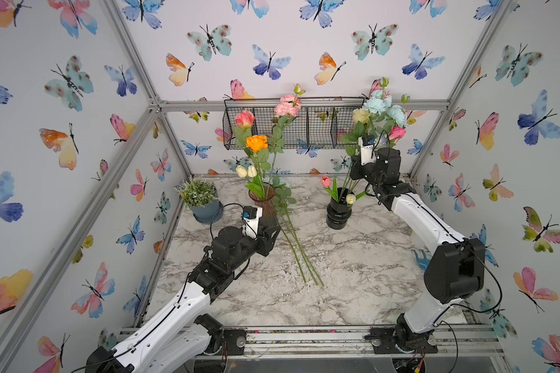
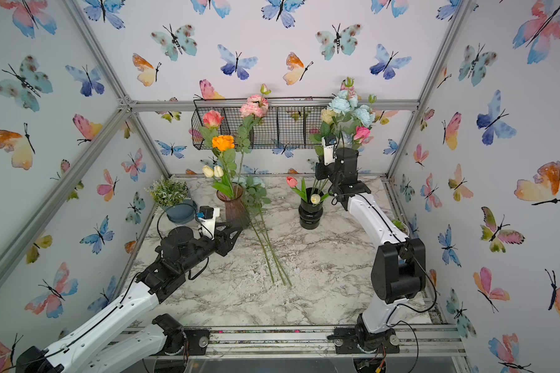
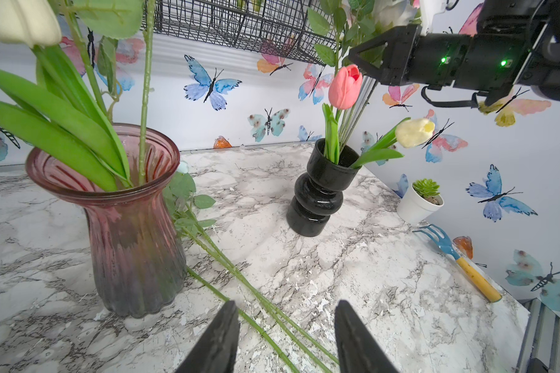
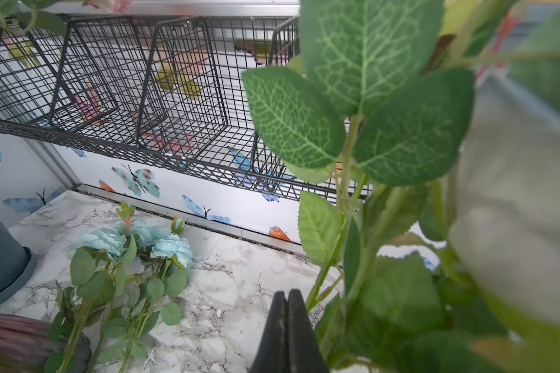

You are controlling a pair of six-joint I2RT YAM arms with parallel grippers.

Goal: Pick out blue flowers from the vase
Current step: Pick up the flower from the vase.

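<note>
– Location of blue flowers (image 4: 172, 247)?
– Some are laid on the surface (image 1: 353, 274) beside the pink vase (image 3: 133, 232); a further blue spray (image 1: 377, 105) is stood in the black vase (image 1: 338, 214).
– And the grippers?
– The left gripper (image 3: 286, 305) is held half open, empty, over the laid stems. The right gripper (image 4: 286, 298) is pressed closed, with leafy stems (image 4: 346, 206) just beside it.

No legible text, label, brand, number or sign anywhere in any of the views.
</note>
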